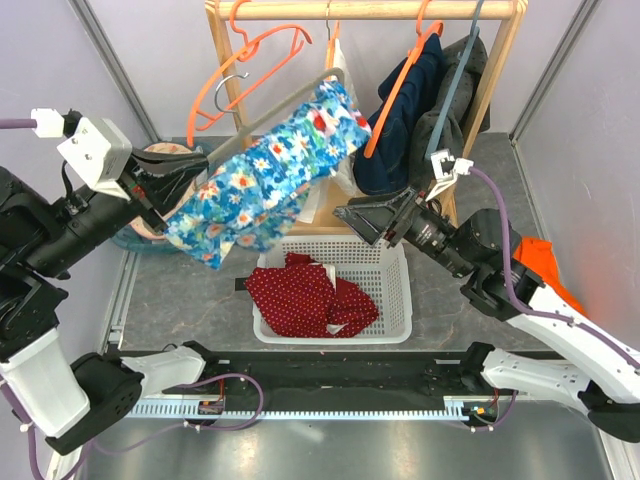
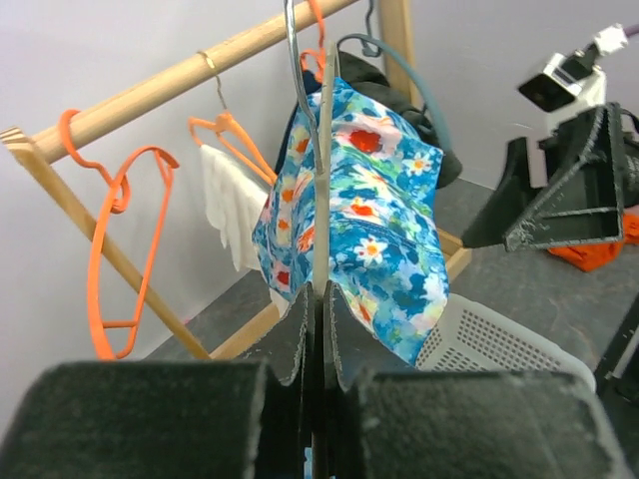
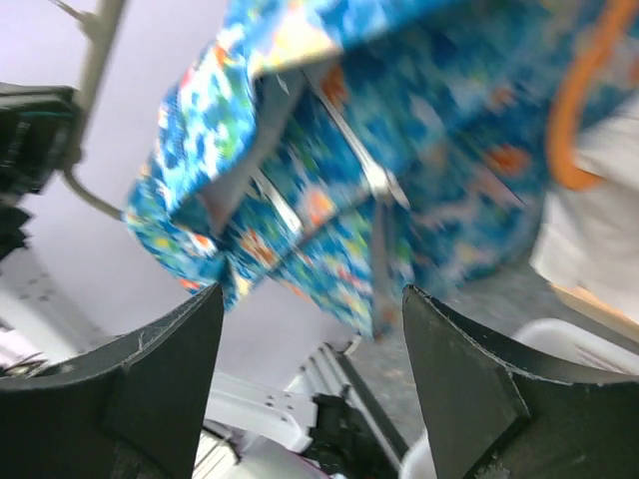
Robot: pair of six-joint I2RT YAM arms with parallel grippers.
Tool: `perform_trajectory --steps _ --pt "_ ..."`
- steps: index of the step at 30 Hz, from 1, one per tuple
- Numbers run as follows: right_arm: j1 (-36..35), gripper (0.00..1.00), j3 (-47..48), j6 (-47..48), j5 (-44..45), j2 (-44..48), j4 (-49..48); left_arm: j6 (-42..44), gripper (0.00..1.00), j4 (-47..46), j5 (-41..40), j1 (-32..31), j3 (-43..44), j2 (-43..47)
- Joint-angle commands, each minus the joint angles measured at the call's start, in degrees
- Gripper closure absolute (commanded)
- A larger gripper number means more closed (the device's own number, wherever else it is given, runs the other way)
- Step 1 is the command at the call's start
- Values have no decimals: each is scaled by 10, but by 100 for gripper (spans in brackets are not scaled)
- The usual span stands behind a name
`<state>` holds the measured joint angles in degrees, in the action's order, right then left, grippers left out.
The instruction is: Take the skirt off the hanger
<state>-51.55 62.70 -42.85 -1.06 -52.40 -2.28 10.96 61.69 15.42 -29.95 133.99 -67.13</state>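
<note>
The dark red polka-dot skirt [image 1: 305, 295] lies crumpled in the white basket [image 1: 398, 285], on no hanger. Empty orange hangers [image 1: 250, 55] hang on the wooden rod at the left and also show in the left wrist view [image 2: 105, 249]. Another orange hanger [image 1: 400, 85] carries a dark navy garment. My left gripper [image 1: 165, 190] [image 2: 321, 289] is shut on the bar of a grey hanger [image 1: 275, 105] [image 2: 322, 200] that carries the blue floral garment [image 1: 265, 175] [image 2: 379, 210]. My right gripper [image 1: 355, 220] [image 3: 312, 299] is open and empty, just right of the floral garment [image 3: 329, 150].
The wooden rack [image 1: 370, 10] stands behind the basket. A grey-blue hanger [image 1: 455, 80] with a grey garment [image 1: 440, 135] hangs at its right. White cloth [image 2: 225, 200] hangs mid-rod. An orange cloth [image 1: 540, 255] lies at the right. A blue basin [image 1: 140, 235] sits behind my left gripper.
</note>
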Motion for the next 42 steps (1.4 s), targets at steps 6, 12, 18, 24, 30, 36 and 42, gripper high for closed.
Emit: perform_trajectory --steps 6,12,18,24,30,36,42 --pt "-1 20 -22 -77 -89 -53 -258 -20 98 -20 54 2 -2 7" --pt "-1 21 -29 -84 -95 -96 -335 -21 98 -18 58 2 -5 11" --pt "-1 22 -21 -94 -101 -139 -362 -18 98 -18 56 2 -13 17" --pt "0 52 6 -90 -102 -162 -402 -16 98 -19 56 2 -50 27" --pt "-2 100 83 -46 -160 -153 -324 8 98 -28 -2 2 -126 34" --pt "-5 100 127 31 -166 -76 -186 21 98 -90 -101 2 -193 40" --pt "-6 100 187 68 -180 -19 -75 14 98 -114 -223 2 -175 -8"
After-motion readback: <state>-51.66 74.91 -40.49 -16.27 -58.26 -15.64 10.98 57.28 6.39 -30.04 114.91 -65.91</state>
